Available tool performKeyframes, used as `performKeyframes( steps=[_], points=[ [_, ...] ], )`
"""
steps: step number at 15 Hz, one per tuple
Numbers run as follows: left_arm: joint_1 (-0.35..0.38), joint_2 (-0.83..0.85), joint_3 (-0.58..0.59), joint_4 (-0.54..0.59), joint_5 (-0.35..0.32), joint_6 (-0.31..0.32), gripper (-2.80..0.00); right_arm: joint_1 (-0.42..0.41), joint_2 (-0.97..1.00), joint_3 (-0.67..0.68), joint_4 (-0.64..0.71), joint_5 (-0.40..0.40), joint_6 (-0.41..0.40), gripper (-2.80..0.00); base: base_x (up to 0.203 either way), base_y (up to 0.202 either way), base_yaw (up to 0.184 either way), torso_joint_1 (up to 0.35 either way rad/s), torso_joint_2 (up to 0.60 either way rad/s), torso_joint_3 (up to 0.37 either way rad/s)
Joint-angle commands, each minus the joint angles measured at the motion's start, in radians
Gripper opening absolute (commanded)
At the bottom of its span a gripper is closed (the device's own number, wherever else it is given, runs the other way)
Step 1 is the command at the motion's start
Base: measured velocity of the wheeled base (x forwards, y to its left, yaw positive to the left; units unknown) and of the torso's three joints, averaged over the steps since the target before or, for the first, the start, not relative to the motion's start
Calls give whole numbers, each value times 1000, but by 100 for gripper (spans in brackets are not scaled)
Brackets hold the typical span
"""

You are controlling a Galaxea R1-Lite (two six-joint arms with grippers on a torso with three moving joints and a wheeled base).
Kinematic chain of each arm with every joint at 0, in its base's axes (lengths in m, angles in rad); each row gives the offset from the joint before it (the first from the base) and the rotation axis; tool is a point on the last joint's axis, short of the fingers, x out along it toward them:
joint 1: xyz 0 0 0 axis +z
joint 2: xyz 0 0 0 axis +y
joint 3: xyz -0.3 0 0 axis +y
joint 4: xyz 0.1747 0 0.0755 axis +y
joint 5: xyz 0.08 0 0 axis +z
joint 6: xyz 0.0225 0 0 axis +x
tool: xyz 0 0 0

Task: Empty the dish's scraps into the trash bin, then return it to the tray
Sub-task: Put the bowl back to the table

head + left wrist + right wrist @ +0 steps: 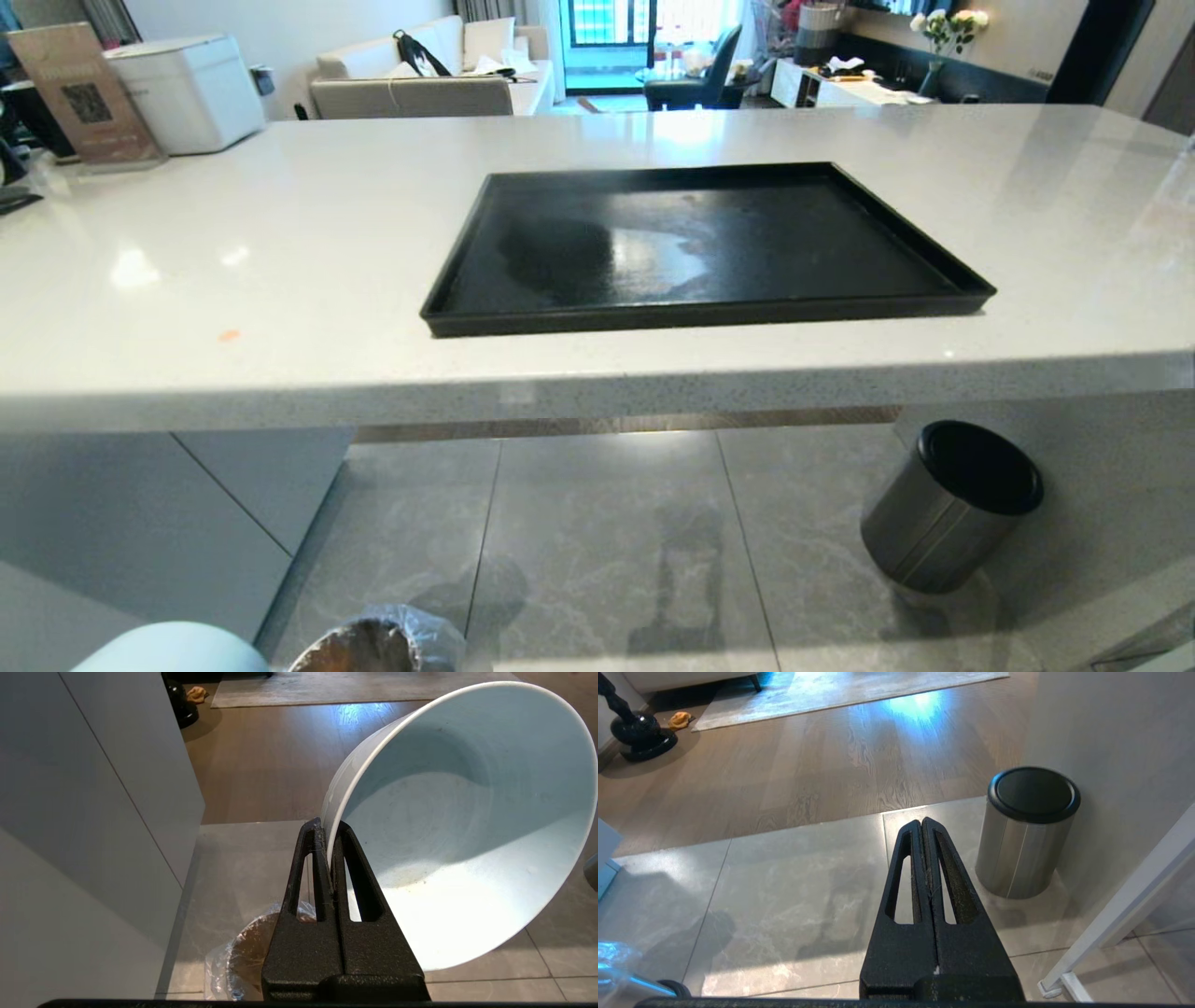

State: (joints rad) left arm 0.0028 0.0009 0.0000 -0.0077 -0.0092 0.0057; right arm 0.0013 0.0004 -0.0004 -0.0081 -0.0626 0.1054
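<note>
Left wrist view: left gripper fingers pinch the dish rim above the trash bin; right gripper fingers pressed together

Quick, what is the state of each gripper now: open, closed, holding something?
Left gripper: closed on the rim of the dish, above the trash bin.
Right gripper: closed, holding nothing.

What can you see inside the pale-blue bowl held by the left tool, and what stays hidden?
The bowl looks empty: bare glossy inside, only faint smears and a few tiny brownish specks. The left tool grips its rim, covering a small strip of the inner wall there.
</note>
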Motion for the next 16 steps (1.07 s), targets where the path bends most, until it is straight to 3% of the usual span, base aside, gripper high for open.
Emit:
performKeyframes(
  steps=[1,7,16],
  points=[
    [0,1,0,0,0,0,-280,0,0,0,0,0,0,-280,0,0,0,-17,-394,-401],
    [0,1,0,0,0,0,-280,0,0,0,0,0,0,-280,0,0,0,23,-431,-402],
    [0,1,0,0,0,0,-280,0,0,0,0,0,-1,-280,0,0,0,120,-481,-374]
  ],
)
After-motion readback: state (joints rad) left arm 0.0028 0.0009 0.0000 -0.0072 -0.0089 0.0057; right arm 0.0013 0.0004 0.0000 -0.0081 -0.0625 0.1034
